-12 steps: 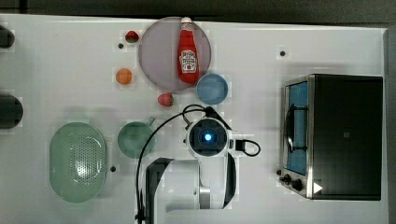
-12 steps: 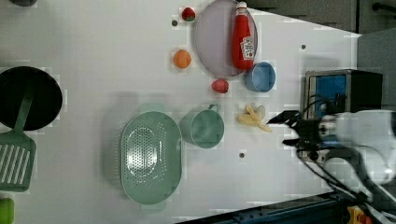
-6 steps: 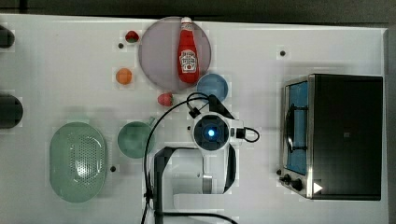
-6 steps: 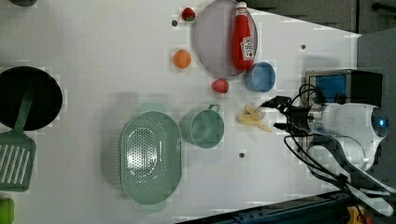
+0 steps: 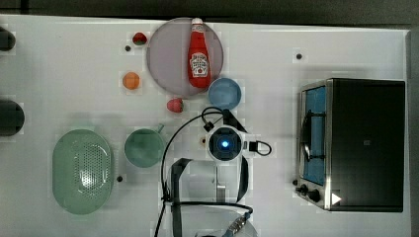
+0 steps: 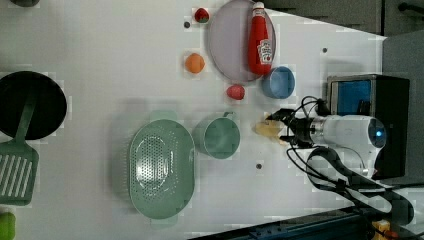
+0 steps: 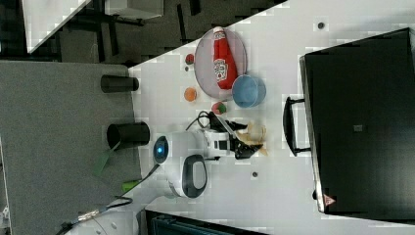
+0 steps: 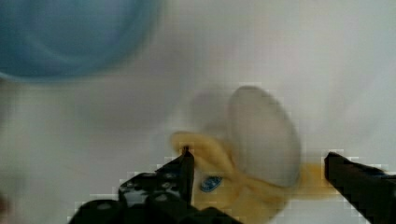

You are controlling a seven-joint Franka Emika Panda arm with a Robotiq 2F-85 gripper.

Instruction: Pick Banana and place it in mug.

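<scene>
I had the gripper [image 8: 257,172] down over the banana [image 8: 243,154] with its two black fingers [image 8: 177,172] standing well apart, one on each side of the fruit and nothing clamped between them. That straddle made sense to me: the fingers had to clear the banana's width before they could close on it.

The banana lay flat on the white table [image 6: 100,60], pale yellow and slightly curved, with a small blue sticker on its skin in the wrist view. It looked like soft fabric, so I judged it light but liable to slip if pinched off-centre. In the left view it [image 6: 267,129] sat just to the right of the mug [image 6: 217,136], apart from it, with the gripper [image 6: 280,129] at its right end. In the right view the banana [image 7: 257,133] showed at the fingertips [image 7: 247,147], below the blue bowl [image 7: 248,91].

The mug was round, dull green and open-mouthed, standing upright with a small handle; in the top view it [image 5: 144,147] was left of the arm's wrist. Its wide mouth looked roomy enough for the fruit.

Further off lay the ketchup bottle [image 5: 198,54] on its side on a grey plate [image 5: 165,59], the strawberry [image 5: 174,105] and the perforated green basket [image 5: 83,170], all clear of my path.
</scene>
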